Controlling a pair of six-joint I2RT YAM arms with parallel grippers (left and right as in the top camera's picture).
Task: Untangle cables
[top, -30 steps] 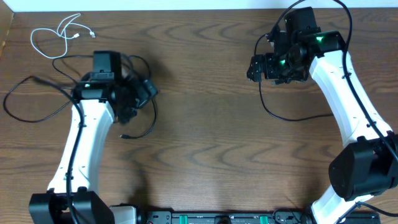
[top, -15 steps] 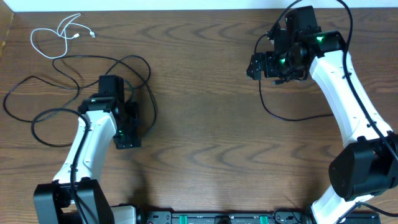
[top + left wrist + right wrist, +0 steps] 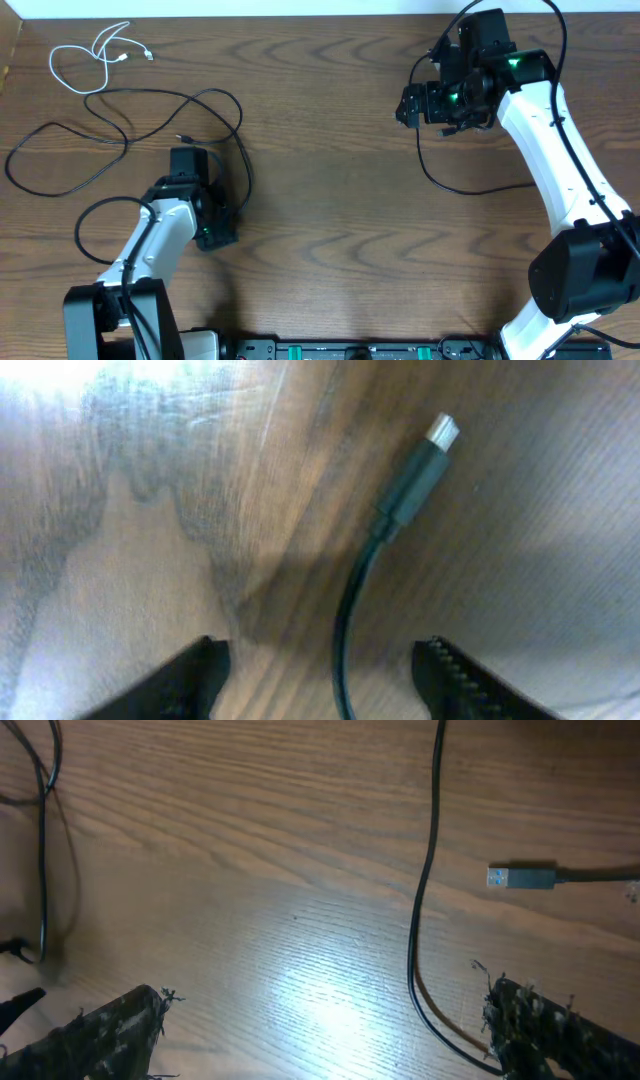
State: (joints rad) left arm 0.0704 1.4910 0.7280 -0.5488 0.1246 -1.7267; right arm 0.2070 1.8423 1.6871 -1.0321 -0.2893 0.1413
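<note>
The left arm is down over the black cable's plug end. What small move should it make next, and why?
Probably close the left hand on the black cable just behind its plug. The wrist view shows the cable lying between the two fingers, which stand apart without touching it, so a pinch there should catch the free end.

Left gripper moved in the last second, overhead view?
Yes. The left gripper has pulled back down the frame toward its own base, farther from the white cable, which stayed put.
</note>
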